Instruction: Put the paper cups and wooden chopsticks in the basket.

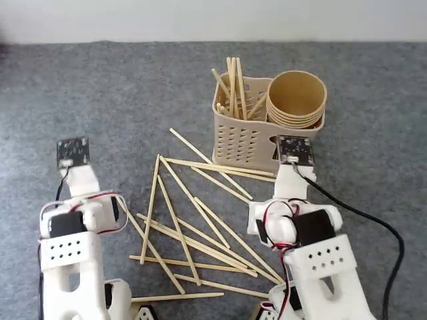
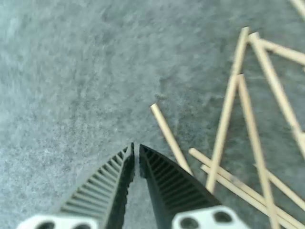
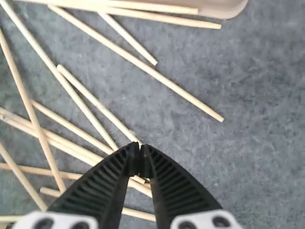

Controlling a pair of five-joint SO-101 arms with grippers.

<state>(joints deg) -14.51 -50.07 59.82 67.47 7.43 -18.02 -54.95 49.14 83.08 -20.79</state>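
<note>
A beige slotted basket [image 1: 243, 143] stands at the back of the grey carpet. A stack of paper cups [image 1: 297, 100] sits in its right half and several wooden chopsticks [image 1: 233, 83] stand in its left half. Many loose chopsticks [image 1: 193, 201] lie criss-crossed on the carpet between the two arms. My left gripper [image 2: 136, 149] is shut with nothing in it, low over bare carpet just beside the end of one chopstick [image 2: 170, 138]. My right gripper [image 3: 139, 146] is shut and empty, its tips hovering over the crossed chopsticks [image 3: 95, 102] in front of the basket [image 3: 224, 7].
The left arm [image 1: 70, 227] is at the front left and the right arm [image 1: 300, 233] at the front right, just in front of the basket. A black cable [image 1: 373, 223] runs along the right arm's side. Open carpet lies at the far left and far right.
</note>
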